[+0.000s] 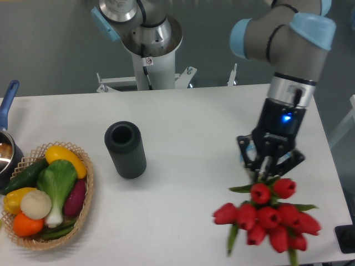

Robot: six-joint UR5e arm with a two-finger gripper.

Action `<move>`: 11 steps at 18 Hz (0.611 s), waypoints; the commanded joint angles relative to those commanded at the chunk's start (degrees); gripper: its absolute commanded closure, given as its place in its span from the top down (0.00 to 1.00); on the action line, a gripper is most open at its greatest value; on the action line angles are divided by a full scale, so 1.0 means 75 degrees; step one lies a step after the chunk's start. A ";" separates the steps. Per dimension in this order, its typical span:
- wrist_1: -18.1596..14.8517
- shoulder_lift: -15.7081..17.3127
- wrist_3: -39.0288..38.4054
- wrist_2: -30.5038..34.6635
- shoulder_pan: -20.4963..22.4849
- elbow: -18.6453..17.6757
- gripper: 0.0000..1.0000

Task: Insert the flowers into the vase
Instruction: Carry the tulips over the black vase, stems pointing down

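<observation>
The bunch of red tulips [270, 218] is at the front right of the white table, blooms toward the camera and green leaves sticking out at the sides. My gripper [268, 168] points down right behind the blooms, and its fingers close on the stem end, which is mostly hidden by them. The bunch hangs in the air, well above the table. The dark grey vase [125, 149] stands upright left of the table's middle, its round hole open and empty, well to the left of the gripper.
A wicker basket [83, 205] of vegetables sits at the front left. A pot with a blue handle [6, 100] is at the left edge. The arm's white base [148, 50] stands behind the table. A dark object [346, 239] is at the right front corner.
</observation>
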 joint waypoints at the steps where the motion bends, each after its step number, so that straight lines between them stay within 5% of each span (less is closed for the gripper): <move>1: 0.0349 0.0246 0.0000 -0.0388 -0.0023 -0.0304 0.00; 4: 0.1230 0.0809 0.0093 -0.1513 -0.0024 -0.1452 0.00; 11: 0.1255 0.1326 0.2318 -0.3238 -0.0047 -0.2825 0.00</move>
